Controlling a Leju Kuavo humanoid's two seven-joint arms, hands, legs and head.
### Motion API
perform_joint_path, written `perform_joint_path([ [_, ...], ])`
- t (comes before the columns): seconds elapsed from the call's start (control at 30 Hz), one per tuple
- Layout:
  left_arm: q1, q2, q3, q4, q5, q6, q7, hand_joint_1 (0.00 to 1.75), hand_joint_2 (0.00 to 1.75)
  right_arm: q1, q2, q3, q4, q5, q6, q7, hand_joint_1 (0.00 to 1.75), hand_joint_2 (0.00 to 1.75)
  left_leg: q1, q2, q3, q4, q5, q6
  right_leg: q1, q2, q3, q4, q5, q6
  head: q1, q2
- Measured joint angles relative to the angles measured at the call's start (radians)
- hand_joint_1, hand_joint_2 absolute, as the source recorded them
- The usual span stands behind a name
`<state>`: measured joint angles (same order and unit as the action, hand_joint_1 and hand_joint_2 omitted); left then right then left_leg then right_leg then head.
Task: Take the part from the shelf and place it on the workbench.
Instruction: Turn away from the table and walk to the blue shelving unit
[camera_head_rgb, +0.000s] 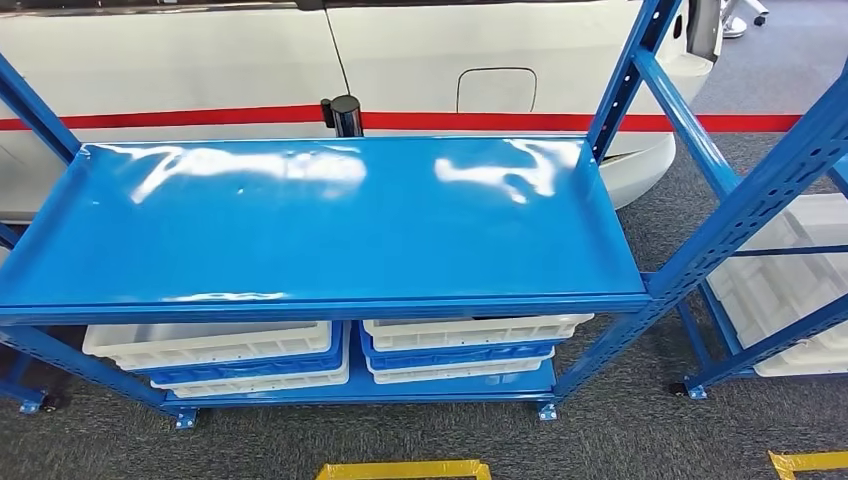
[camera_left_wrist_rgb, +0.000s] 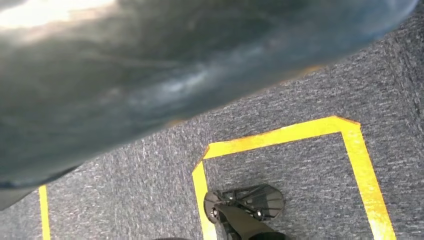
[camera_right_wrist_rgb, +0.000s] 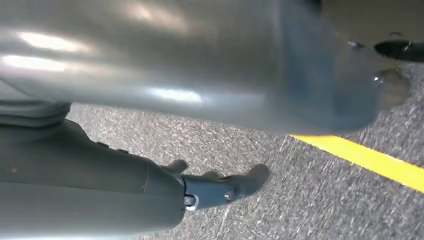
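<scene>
The blue metal shelf (camera_head_rgb: 320, 225) stands in front of me in the head view, its glossy top board (camera_head_rgb: 330, 180) reflecting the lights. On its lower level sit white bins (camera_head_rgb: 215, 345) stacked with blue ones. My right hand (camera_right_wrist_rgb: 220, 189) hangs over the grey carpet in the right wrist view, dark fingers stretched out with nothing in them. A grey sliver of my left hand (camera_left_wrist_rgb: 10, 197) enters the left wrist view at the edge. Its fingers are hidden.
A second blue rack (camera_head_rgb: 780, 210) with white bins (camera_head_rgb: 800, 290) stands at the right. A white car body with a red barrier belt in front of it runs behind the shelf. Yellow floor tape (camera_head_rgb: 405, 469) marks the carpet in front, and a taped square (camera_left_wrist_rgb: 300, 132) lies below my left arm.
</scene>
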<state>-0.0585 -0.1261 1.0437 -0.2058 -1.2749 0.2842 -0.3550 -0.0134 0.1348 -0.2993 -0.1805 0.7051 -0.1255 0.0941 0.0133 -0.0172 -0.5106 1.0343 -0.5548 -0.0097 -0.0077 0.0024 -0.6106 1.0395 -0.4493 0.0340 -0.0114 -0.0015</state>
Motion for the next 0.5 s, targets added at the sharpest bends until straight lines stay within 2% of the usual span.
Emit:
perform_joint_path([
  [0.07, 0.0, 0.0, 0.0, 0.0, 0.0, 0.002, 0.001, 0.0, 0.0, 0.002, 0.0, -0.001, 0.0, 0.0, 0.0, 0.001, 0.0, 0.0, 0.001, 0.005, -0.004, 0.03, -0.02, -0.009, -0.008, 0.0, 0.015, -0.009, -0.003, -0.015, -0.002, 0.0],
  [0.1, 0.001, 0.0, 0.0, 0.0, 0.0, 0.007, 0.002, 0.0, 0.0, 0.003, 0.0, -0.001, 0.0, 0.0, 0.0, 0.001, 0.0, 0.0, 0.002, 0.008, -0.024, 0.076, -0.042, -0.012, -0.012, 0.0, 0.024, -0.012, -0.006, -0.022, -0.003, 0.0],
  [0.17, 0.001, -0.001, 0.0, 0.0, -0.002, 0.022, 0.007, 0.0, 0.0, 0.004, 0.0, -0.003, 0.0, 0.0, -0.001, 0.002, 0.0, 0.0, 0.002, 0.01, -0.1, 0.212, -0.097, -0.017, -0.01, -0.002, 0.039, -0.012, -0.016, -0.034, -0.004, 0.0],
  [0.2, 0.001, -0.002, 0.0, 0.0, -0.005, 0.029, 0.012, 0.0, 0.0, 0.003, 0.0, -0.005, 0.0, 0.0, -0.002, 0.003, 0.0, 0.0, 0.002, 0.01, -0.137, 0.264, -0.107, -0.019, -0.009, -0.001, 0.046, -0.012, -0.022, -0.038, -0.003, 0.0],
  [0.23, 0.001, -0.003, 0.0, 0.0, -0.007, 0.035, 0.019, 0.0, 0.0, 0.003, 0.0, -0.006, 0.0, 0.0, -0.003, 0.004, 0.0, 0.0, 0.003, 0.011, -0.161, 0.285, -0.096, -0.02, -0.009, 0.0, 0.053, -0.012, -0.028, -0.039, -0.003, 0.0],
  [0.27, 0.002, -0.003, 0.0, 0.0, -0.01, 0.039, 0.025, 0.0, 0.0, 0.003, 0.0, -0.007, 0.0, 0.001, -0.005, 0.005, 0.0, 0.0, 0.005, 0.012, -0.165, 0.264, -0.061, -0.021, -0.009, 0.003, 0.063, -0.012, -0.035, -0.037, -0.004, 0.0],
  [0.33, 0.003, -0.004, 0.0, 0.0, -0.011, 0.047, 0.035, 0.0, 0.0, 0.006, 0.0, -0.01, 0.0, 0.003, -0.009, 0.006, 0.0, 0.0, 0.009, 0.014, -0.133, 0.147, 0.033, -0.02, -0.008, 0.007, 0.082, -0.011, -0.051, -0.029, -0.004, 0.0],
  [0.37, 0.003, -0.005, 0.0, 0.0, -0.012, 0.05, 0.038, 0.0, 0.0, 0.006, 0.0, -0.012, 0.0, 0.005, -0.013, 0.006, 0.0, 0.0, 0.01, 0.013, -0.113, 0.088, 0.065, -0.018, -0.005, 0.008, 0.087, -0.01, -0.06, -0.023, -0.005, 0.0],
  [0.4, 0.003, -0.007, 0.0, 0.001, -0.012, 0.054, 0.04, 0.0, 0.0, 0.006, -0.001, -0.013, 0.0, 0.008, -0.019, 0.007, 0.0, 0.0, 0.011, 0.012, -0.098, 0.05, 0.081, -0.016, -0.002, 0.008, 0.088, -0.007, -0.067, -0.019, -0.004, 0.0],
  [0.47, 0.002, -0.013, 0.0, 0.002, -0.012, 0.062, 0.042, 0.0, 0.0, 0.005, -0.003, -0.014, 0.0, 0.013, -0.031, 0.009, 0.0, 0.0, 0.009, 0.009, -0.088, 0.025, 0.083, -0.013, 0.003, 0.009, 0.088, -0.008, -0.072, -0.02, -0.001, 0.0],
  [0.5, 0.002, -0.015, 0.0, 0.002, -0.012, 0.065, 0.042, 0.0, 0.44, 0.006, -0.004, -0.014, 0.0, 0.015, -0.035, 0.009, 0.0, 0.44, 0.008, 0.008, -0.087, 0.024, 0.085, -0.012, 0.002, 0.009, 0.092, -0.011, -0.071, -0.024, 0.0, 0.0],
])
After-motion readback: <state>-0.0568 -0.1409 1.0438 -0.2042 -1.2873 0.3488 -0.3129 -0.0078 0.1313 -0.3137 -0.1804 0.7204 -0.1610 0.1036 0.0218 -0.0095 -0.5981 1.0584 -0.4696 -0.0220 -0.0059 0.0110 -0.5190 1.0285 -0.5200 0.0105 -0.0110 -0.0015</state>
